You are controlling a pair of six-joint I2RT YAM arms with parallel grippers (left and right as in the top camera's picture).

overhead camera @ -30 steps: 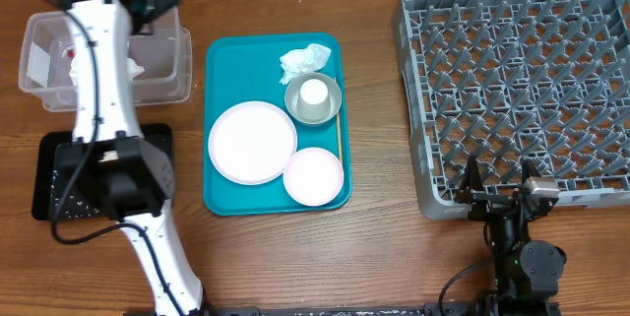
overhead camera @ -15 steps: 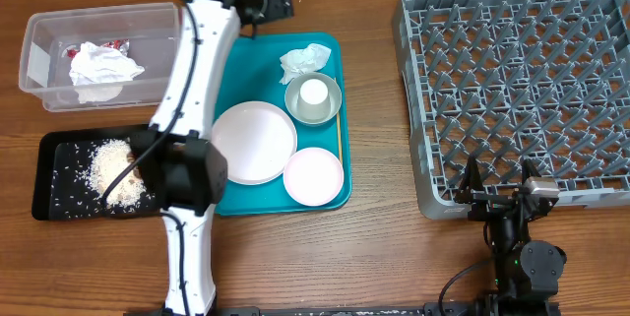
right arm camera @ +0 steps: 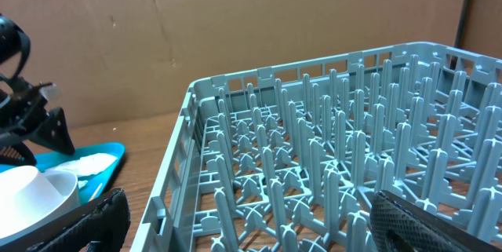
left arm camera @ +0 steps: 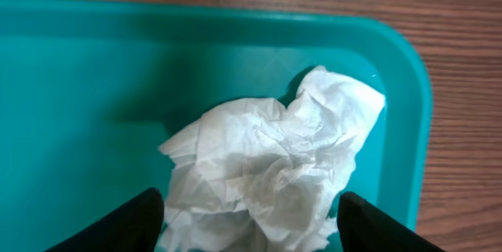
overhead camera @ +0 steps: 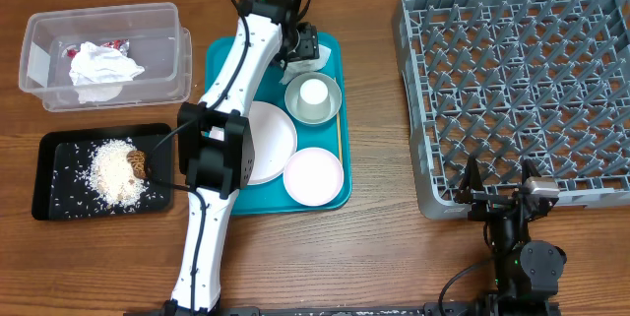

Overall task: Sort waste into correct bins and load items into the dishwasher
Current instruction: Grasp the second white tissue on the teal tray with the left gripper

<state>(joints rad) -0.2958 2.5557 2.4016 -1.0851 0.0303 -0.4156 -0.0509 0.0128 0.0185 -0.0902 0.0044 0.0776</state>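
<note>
My left gripper is open over the far right corner of the teal tray. In the left wrist view its jaws stand wide on either side of a crumpled white napkin and are not closed on it. On the tray also lie a large white plate, a pinkish dish, a grey bowl with a white cup in it, and a wooden stick. My right gripper is open and empty at the near edge of the dish rack.
The clear tub at far left holds a napkin and a red wrapper. The black tray at near left holds rice crumbs and a brown lump. My left arm lies across the plate.
My left arm has swung right from above the clear tub to above the napkin on the teal tray. The right arm has not moved.
</note>
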